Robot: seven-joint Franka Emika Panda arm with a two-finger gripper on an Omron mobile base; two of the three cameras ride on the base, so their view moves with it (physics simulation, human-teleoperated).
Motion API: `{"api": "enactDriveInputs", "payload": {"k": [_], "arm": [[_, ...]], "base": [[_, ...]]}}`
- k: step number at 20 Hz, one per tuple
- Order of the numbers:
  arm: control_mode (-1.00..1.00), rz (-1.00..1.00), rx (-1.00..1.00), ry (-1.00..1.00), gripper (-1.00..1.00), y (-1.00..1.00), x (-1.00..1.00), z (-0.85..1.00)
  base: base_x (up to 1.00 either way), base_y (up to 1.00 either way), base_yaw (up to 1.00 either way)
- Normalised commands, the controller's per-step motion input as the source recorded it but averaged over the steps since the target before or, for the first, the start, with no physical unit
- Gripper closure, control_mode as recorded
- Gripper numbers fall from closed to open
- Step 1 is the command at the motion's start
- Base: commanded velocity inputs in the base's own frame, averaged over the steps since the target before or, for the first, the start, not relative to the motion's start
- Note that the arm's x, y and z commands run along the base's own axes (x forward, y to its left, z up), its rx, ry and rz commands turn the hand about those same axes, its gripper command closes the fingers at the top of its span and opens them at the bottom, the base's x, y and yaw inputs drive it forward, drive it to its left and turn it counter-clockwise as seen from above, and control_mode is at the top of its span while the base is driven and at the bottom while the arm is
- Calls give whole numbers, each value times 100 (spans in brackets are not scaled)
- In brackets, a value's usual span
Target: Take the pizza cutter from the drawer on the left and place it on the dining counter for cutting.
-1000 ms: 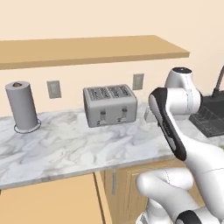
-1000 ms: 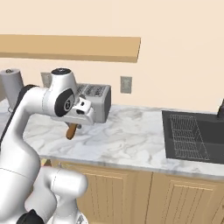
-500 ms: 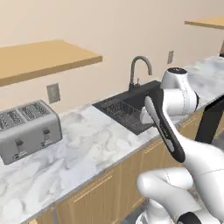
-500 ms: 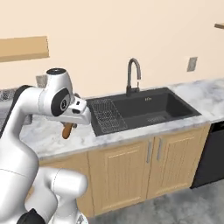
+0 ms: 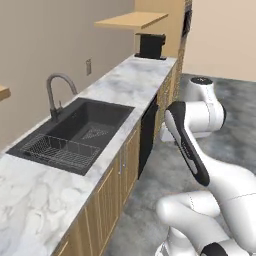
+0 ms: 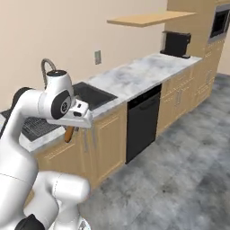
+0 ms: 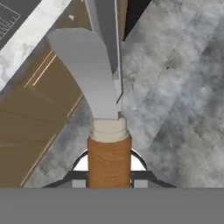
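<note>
My gripper (image 7: 109, 179) is shut on the pizza cutter (image 7: 108, 151), holding it by the brown wooden handle. The metal neck and silver wheel (image 7: 89, 70) stick out ahead of the hand, seen nearly edge-on, over cabinet fronts and grey floor. In the right base view the gripper (image 6: 71, 129) hangs in the air in front of the wall counter's edge, and the pizza cutter's brown handle (image 6: 68, 134) pokes out below the white hand. The drawer and the dining counter are out of view.
A marble counter (image 5: 125, 85) runs along the beige wall with a dark sink (image 5: 75, 132), a curved faucet (image 5: 56, 90), a black dishwasher (image 6: 141, 123) and a black coffee machine (image 6: 175, 44). Open grey floor (image 6: 179, 157) lies to the right.
The whole picture has swung along the wall counter: toaster and paper-towel roll left the views, sink and dishwasher came in. The camera moved. The cutter stays in the gripper.
</note>
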Motion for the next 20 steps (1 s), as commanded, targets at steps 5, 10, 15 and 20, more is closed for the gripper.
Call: {"api": "enactDriveInputs", "payload": {"k": [5, 10, 15, 20], "arm": [[100, 0, 0, 0, 100, 0, 0, 0], [100, 0, 0, 0, 100, 0, 0, 0], [100, 0, 0, 0, 100, 0, 0, 0], [100, 0, 0, 0, 100, 0, 0, 0]], "base": [[9, -87, -71], [2, -84, -70], [1, -54, -76], [0, -18, -85]]}}
